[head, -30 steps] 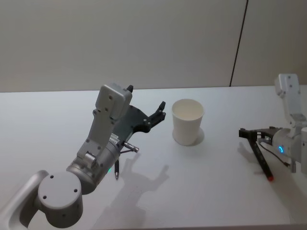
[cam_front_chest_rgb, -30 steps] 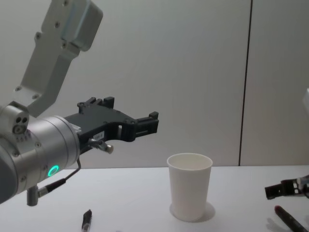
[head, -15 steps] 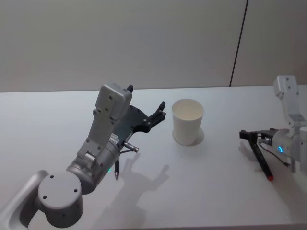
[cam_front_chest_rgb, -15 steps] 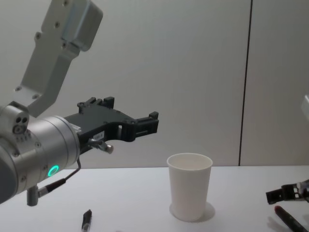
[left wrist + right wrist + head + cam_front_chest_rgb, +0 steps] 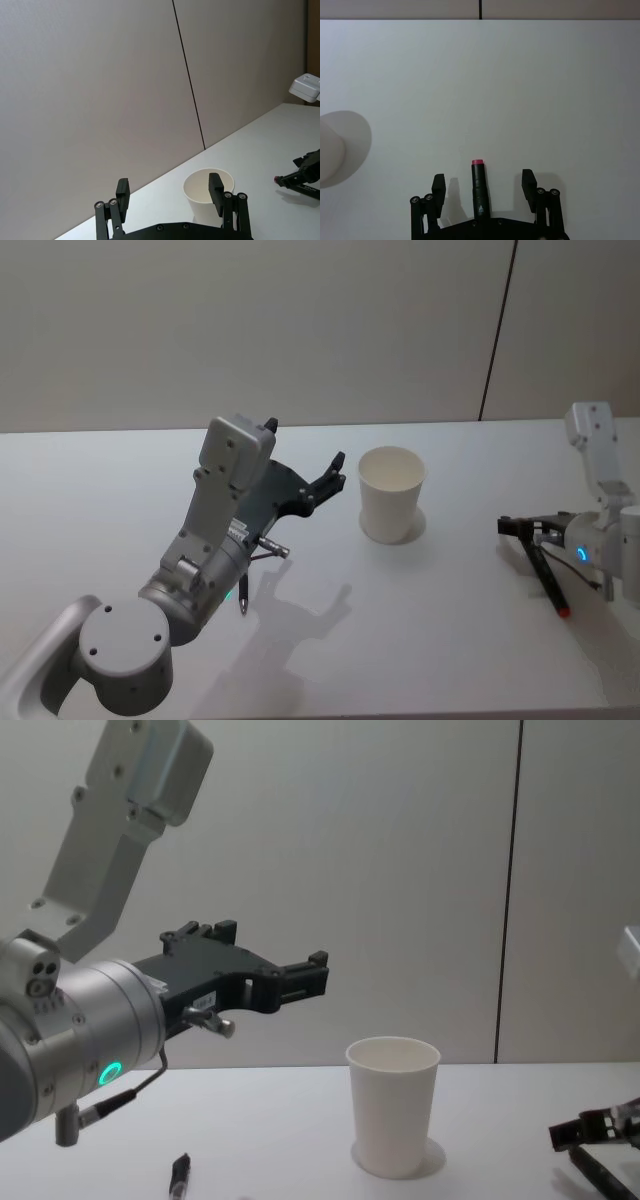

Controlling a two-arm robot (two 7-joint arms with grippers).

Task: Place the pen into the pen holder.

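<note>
The pen (image 5: 547,579) is black with a red end and lies on the white table at the right. My right gripper (image 5: 515,527) hangs low over it, open. In the right wrist view the pen (image 5: 479,186) lies between the two spread fingers of my right gripper (image 5: 483,181), untouched by either. The pen holder (image 5: 391,494), a white paper cup, stands upright at mid-table, left of the pen. In the chest view the pen holder (image 5: 392,1104) is in the middle and my right gripper (image 5: 567,1132) is at the right edge. My left gripper (image 5: 335,468) is raised, open and empty, just left of the cup.
A second dark pen (image 5: 242,596) lies on the table under my left arm, also low in the chest view as a dark pen (image 5: 180,1178). The white table (image 5: 420,640) runs back to a plain wall. From the left wrist, the cup (image 5: 200,200) sits beyond my left gripper (image 5: 169,190).
My right gripper has sunk a little lower over the red-ended pen, now covering the pen's red end in the chest view. The left arm, the cup and both pens have not moved.
</note>
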